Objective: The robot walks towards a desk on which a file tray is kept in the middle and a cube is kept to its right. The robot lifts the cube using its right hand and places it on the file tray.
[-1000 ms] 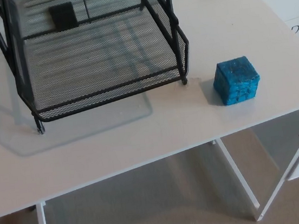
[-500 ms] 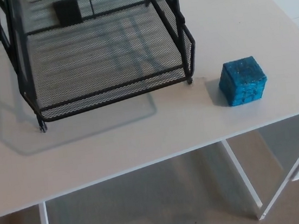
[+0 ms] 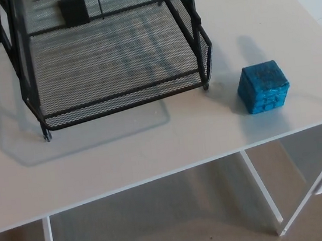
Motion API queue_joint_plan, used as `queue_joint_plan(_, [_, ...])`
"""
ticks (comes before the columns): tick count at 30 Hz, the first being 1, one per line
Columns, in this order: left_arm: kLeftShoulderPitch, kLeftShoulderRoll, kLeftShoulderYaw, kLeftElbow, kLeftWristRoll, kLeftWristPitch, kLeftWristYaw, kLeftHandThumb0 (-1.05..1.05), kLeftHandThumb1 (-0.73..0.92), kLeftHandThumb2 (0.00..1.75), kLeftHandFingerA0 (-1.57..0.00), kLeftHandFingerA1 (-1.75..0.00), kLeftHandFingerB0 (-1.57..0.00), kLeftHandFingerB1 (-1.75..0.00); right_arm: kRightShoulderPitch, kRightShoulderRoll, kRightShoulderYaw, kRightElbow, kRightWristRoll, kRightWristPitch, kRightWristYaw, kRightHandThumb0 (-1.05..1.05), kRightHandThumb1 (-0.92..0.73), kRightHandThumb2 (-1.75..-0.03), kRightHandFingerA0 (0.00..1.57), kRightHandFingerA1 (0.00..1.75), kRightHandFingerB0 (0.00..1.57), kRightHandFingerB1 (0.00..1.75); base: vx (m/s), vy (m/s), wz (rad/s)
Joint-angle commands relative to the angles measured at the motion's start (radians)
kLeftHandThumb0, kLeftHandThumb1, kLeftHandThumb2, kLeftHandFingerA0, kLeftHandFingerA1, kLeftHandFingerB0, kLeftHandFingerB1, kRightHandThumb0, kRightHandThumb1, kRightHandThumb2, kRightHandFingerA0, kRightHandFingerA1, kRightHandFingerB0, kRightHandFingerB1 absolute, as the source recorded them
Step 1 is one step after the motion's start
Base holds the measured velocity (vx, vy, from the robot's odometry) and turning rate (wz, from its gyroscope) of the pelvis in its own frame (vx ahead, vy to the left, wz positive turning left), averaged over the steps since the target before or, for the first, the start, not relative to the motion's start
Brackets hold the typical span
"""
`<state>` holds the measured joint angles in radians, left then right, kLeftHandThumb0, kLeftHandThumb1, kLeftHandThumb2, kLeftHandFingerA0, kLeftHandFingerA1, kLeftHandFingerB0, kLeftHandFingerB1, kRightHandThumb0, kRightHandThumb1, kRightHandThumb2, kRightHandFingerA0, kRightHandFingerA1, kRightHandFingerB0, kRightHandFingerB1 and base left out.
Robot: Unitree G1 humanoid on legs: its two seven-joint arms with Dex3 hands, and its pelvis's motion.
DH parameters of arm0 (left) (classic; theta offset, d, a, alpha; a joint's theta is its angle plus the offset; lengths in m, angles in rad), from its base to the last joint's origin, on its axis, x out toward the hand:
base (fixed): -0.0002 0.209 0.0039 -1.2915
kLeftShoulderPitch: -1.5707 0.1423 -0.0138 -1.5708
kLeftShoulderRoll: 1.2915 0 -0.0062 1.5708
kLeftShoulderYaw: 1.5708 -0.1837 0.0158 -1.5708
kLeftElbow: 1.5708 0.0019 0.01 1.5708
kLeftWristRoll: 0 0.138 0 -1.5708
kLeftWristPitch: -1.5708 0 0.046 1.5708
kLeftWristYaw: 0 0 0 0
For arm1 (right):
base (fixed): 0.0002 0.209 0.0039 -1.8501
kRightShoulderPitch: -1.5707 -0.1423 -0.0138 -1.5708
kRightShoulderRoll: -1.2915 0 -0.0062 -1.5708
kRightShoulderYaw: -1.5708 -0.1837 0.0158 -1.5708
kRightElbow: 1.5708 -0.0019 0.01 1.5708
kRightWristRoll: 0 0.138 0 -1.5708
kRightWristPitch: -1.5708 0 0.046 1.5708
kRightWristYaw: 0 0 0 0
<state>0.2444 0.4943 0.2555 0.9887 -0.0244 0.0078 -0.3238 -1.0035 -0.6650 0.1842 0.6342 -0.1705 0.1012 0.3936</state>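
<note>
Two white desk legs (image 3: pixel 264 196) stand nearest the camera, over a beige floor (image 3: pixel 163 238) that shows beneath the tabletop. Neither robot hand shows in the head view (so whether either is open or shut, or holding anything, cannot be told), and places are given here by the robot's own left and right sides.

Above the legs runs the front edge of the white desk (image 3: pixel 153 151), its top plain and pale. On the robot's right side of that top, a little back from the front edge, rests the blue cube (image 3: pixel 263 87). It is mottled with darker patches, sits flat on the desk and is turned so that one upright edge faces the camera. The cube touches nothing but the desk; it lies near the front right foot of the black wire-mesh file tray (image 3: pixel 101 63), with a clear strip of desk between them.

The tray fills the middle and the robot's left of the desk, standing on short feet and throwing a grey shadow (image 3: pixel 92 137) toward the front edge. Black uprights rise from its corners and pass out of the top of the picture. Farthest back, a small black tab (image 3: pixel 73 11) stands at the tray's rear.
</note>
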Motion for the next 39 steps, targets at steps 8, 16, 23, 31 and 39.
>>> queue_joint_plan(8, [0.025,0.009,0.002,-0.056,-0.016,-0.063,-0.004,-0.66,0.72,1.0,-0.34,-0.66,-0.18,-0.55,-0.134,0.136,0.251,0.148,-0.19,0.102,0.116,-0.66,-0.5,-0.57,0.07,0.29,0.11,0.27,0.0,0.0,0.0])
queue_joint_plan(16, [0.012,0.01,-0.006,-0.034,-0.002,-0.064,0.016,-0.64,0.75,0.98,-0.3,-0.61,-0.17,-0.52,-0.094,0.197,0.296,0.171,-0.23,0.065,0.093,-0.36,-0.3,-0.89,0.01,0.52,0.0,0.49,0.0,0.0,0.0])
queue_joint_plan(23, [-0.009,0.005,-0.021,-0.021,0.0,-0.078,0.011,-0.63,0.92,0.66,-0.37,-0.66,-0.22,-0.51,0.002,0.224,0.317,0.133,-0.253,0.068,0.09,-0.36,-0.32,-0.91,0.03,0.53,0.0,0.49,0.0,0.0,0.0])
queue_joint_plan(31, [-0.029,0.016,-0.033,0.035,0.01,-0.11,0.009,-0.62,0.92,0.67,-0.34,-0.61,-0.2,-0.48,0.076,0.223,0.362,0.094,-0.312,0.076,0.111,-0.63,-0.54,-0.56,0.14,0.38,0.16,0.28,0.0,0.0,0.0])
queue_joint_plan(39, [-0.03,0.017,-0.041,0.027,0.004,-0.111,0.008,-0.62,0.92,0.69,-0.39,-0.64,-0.21,-0.49,0.139,0.222,0.327,0.06,-0.296,0.096,0.125,-0.66,-0.4,-0.76,0.16,0.51,0.11,0.4,0.0,0.0,0.0])
